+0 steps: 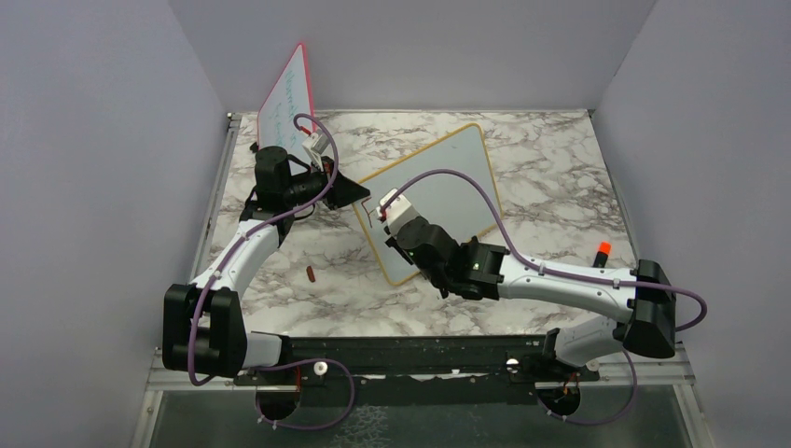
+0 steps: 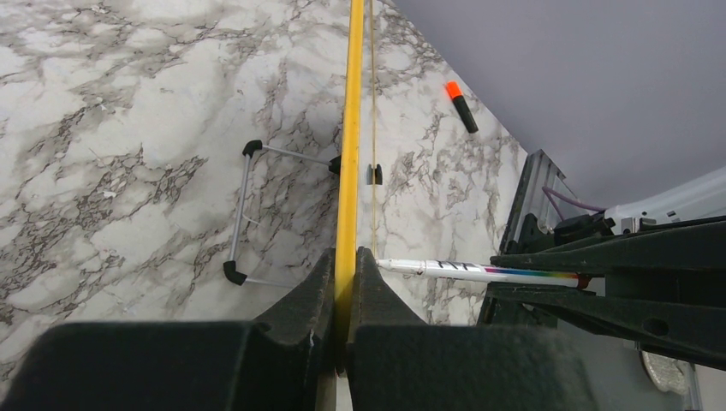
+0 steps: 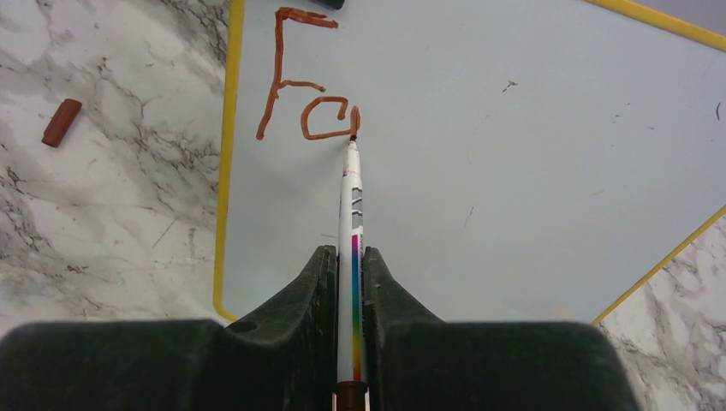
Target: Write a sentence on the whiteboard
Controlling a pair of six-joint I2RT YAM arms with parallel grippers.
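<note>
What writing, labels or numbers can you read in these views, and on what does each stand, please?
"Fa": dark red handwriting on the yellow-framed whiteboard.
Print on the marker: too small to read.
Faint writing on the red-framed board: too blurred to read.

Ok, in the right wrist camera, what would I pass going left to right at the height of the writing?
Red-brown marker cap on the marble → whiteboard, its yellow edge → written letter F → marker.
</note>
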